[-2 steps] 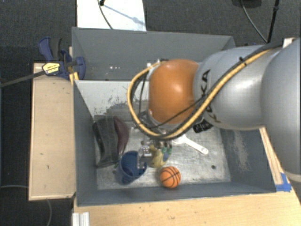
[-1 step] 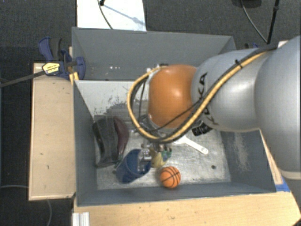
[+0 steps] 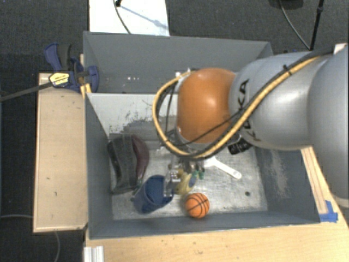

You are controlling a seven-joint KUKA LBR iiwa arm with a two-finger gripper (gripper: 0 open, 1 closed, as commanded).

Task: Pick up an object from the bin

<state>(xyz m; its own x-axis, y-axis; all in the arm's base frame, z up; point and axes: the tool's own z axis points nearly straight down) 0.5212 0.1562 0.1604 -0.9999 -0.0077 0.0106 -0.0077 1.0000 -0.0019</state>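
Hand (image 3: 180, 183) hung low near the bin's (image 3: 174, 53) six o'clock, blue cup (image 3: 150, 195) at its nine and small orange ball (image 3: 197, 205) at its five, probably low to reach either, though whether it was open or closed could not be told.

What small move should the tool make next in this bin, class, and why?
Probably a short, straight descent. The tool hangs low over a small yellow-green object on the floor of the grey metal bin, between the blue cup and the small orange rubber basketball. Both neighbours lie close, so drifting sideways would likely bump one.
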